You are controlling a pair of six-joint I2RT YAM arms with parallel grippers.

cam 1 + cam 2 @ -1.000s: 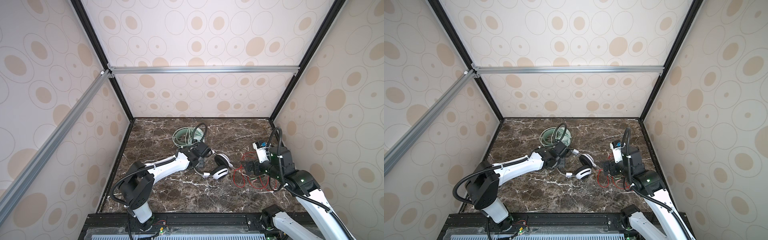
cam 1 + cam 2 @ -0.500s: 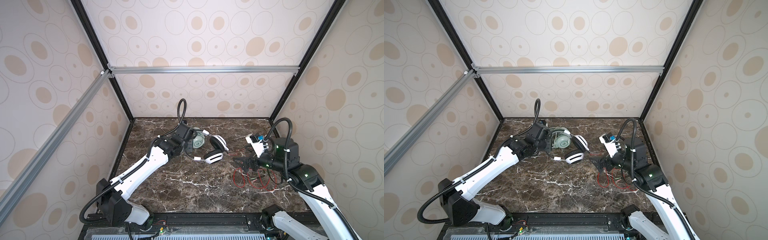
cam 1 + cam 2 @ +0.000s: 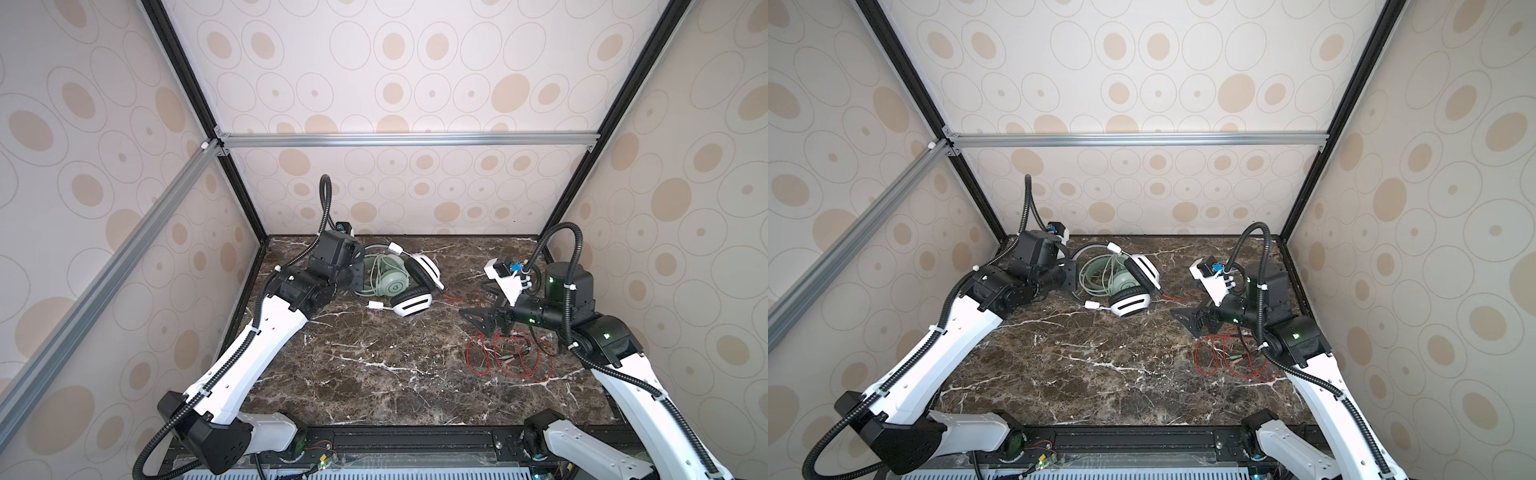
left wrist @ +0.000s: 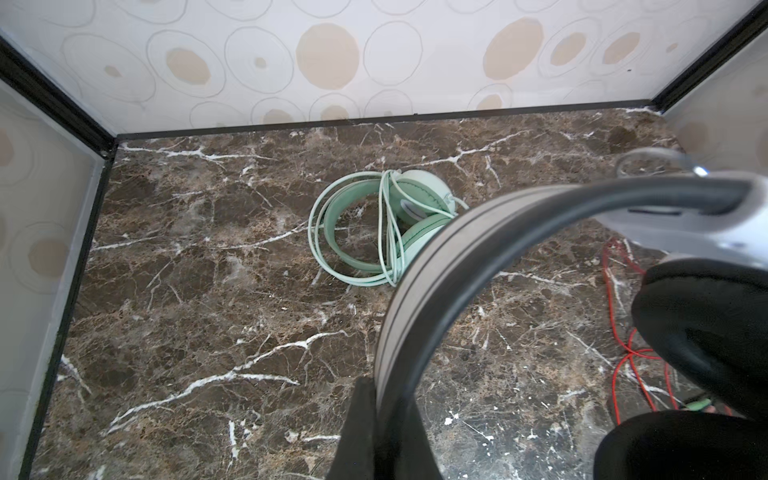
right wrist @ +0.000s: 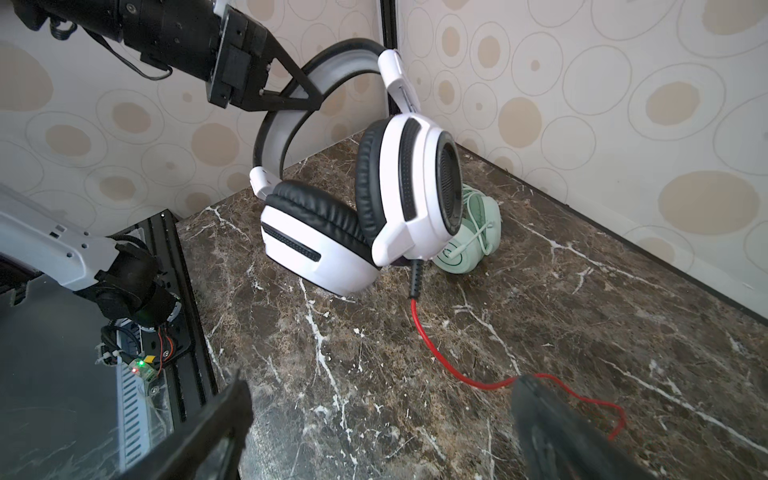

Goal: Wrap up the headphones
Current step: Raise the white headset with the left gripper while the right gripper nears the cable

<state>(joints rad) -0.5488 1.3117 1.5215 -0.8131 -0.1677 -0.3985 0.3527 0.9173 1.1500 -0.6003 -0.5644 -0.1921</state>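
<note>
My left jaws pinch the white-and-black headphones (image 5: 332,249) by the headband (image 5: 332,70), raised beside the mint-green headphones (image 4: 419,191), apparently freeing the red cable (image 5: 415,316) for my spread right jaws.

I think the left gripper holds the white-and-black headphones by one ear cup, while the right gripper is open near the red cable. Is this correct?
Not quite. The left gripper holds the white-and-black headphones by the headband, not an ear cup; the right wrist view shows it. The right gripper is indeed open near the red cable.
</note>
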